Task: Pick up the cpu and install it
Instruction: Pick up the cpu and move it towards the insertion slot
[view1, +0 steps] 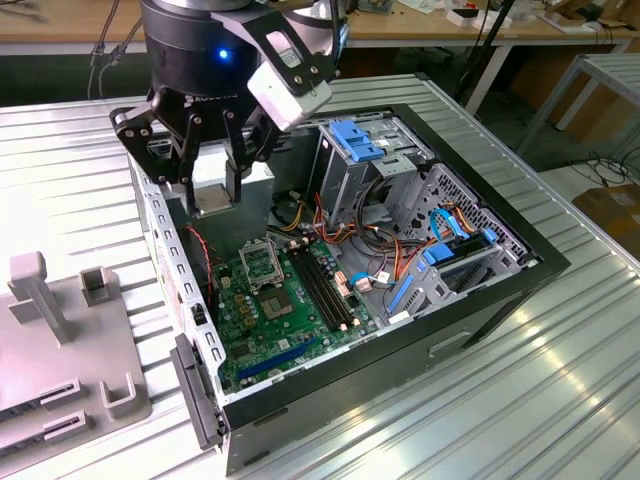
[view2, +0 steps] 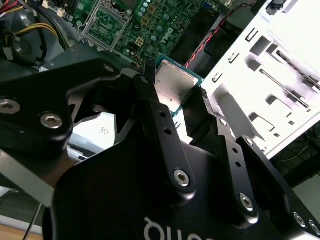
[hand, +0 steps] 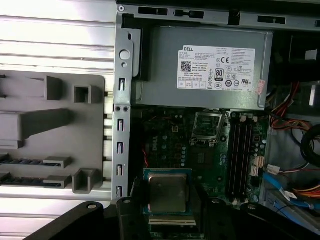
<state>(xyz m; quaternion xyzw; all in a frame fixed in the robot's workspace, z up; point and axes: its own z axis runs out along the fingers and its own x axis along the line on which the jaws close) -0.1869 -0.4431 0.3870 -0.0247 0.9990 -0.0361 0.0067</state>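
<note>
Now in the gripper: the cpu, pinched by two opposite edges, metal top facing up in both wrist views.
Jaw state: closed to the chip's width, fingers pressing on it.
Cpu position: lifted clear above the open computer case, over the green board near the case wall at the exterior view's left.
Socket: square frame on the board, hollow middle showing, apart from the held chip.
Beside the case: grey fixture tray on the ribbed table.
</note>
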